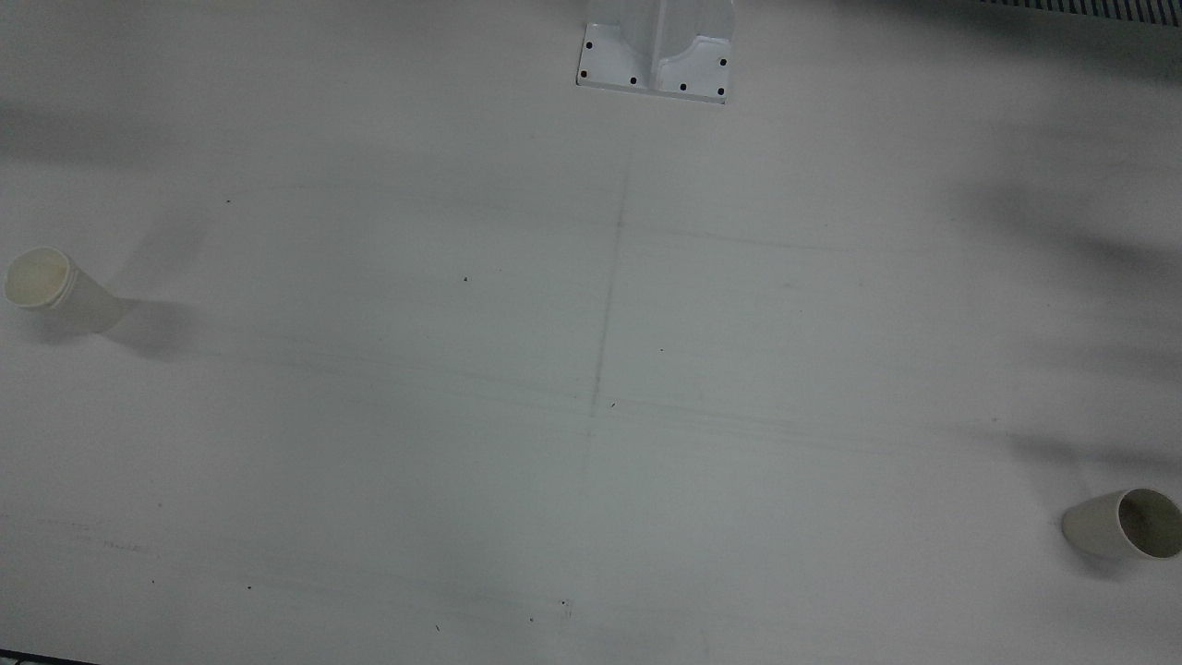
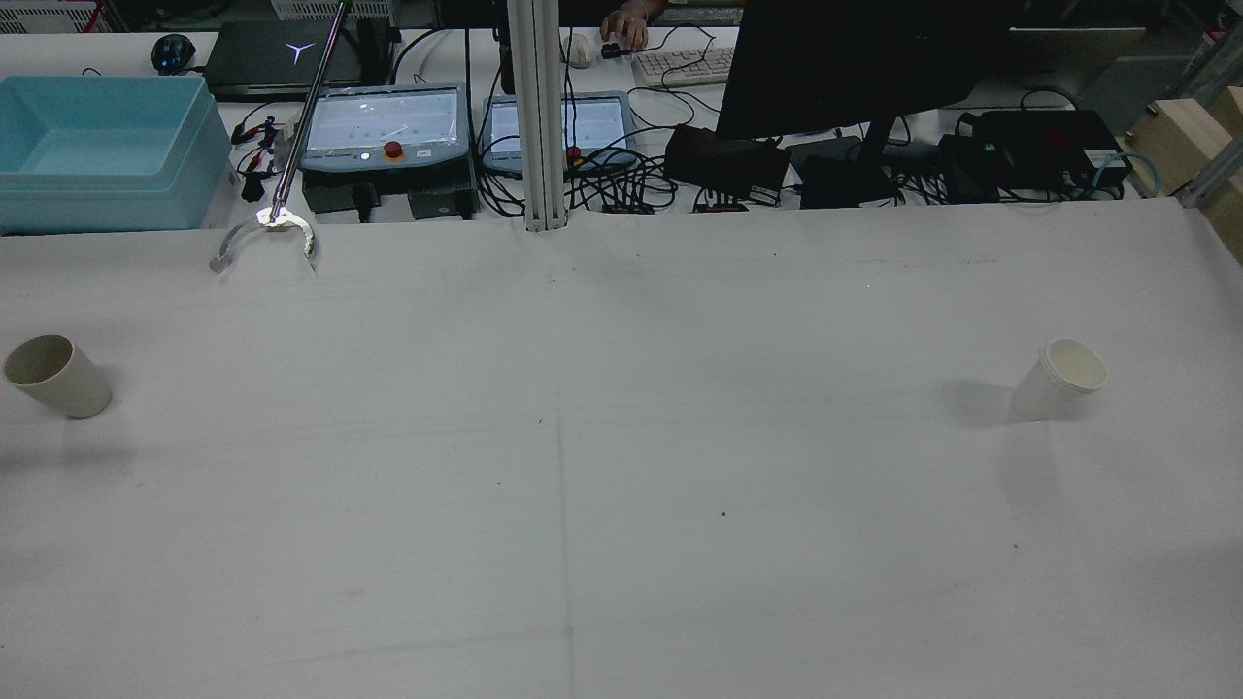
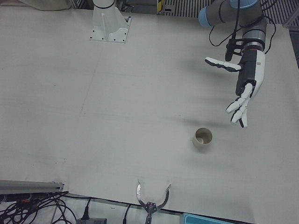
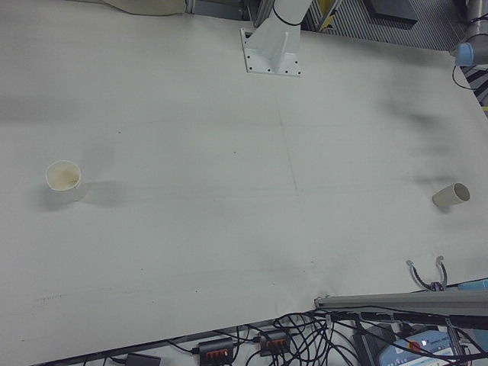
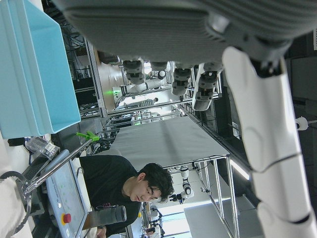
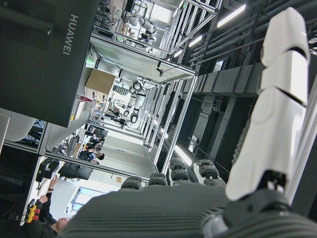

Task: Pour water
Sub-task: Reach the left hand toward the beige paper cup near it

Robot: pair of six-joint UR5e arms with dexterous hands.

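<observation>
- In my rear view, the beige cup sits at the far left edge of the white table, upright, mouth open.
- Further right, near the top left of that frame, a metal grabber tool lies with its claw on the table's far edge, beside a light blue bin.
- A person's hand rests by a keyboard at the top centre.
- At the far right of the rear view, the white cup stands upright, well apart from the beige one.
- In the left-front view, my left hand hangs at the upper right, above and to the right of the beige cup, fingers spread wide and holding nothing.
- My right hand shows only in its own camera; its fingers look extended with nothing in them.
</observation>
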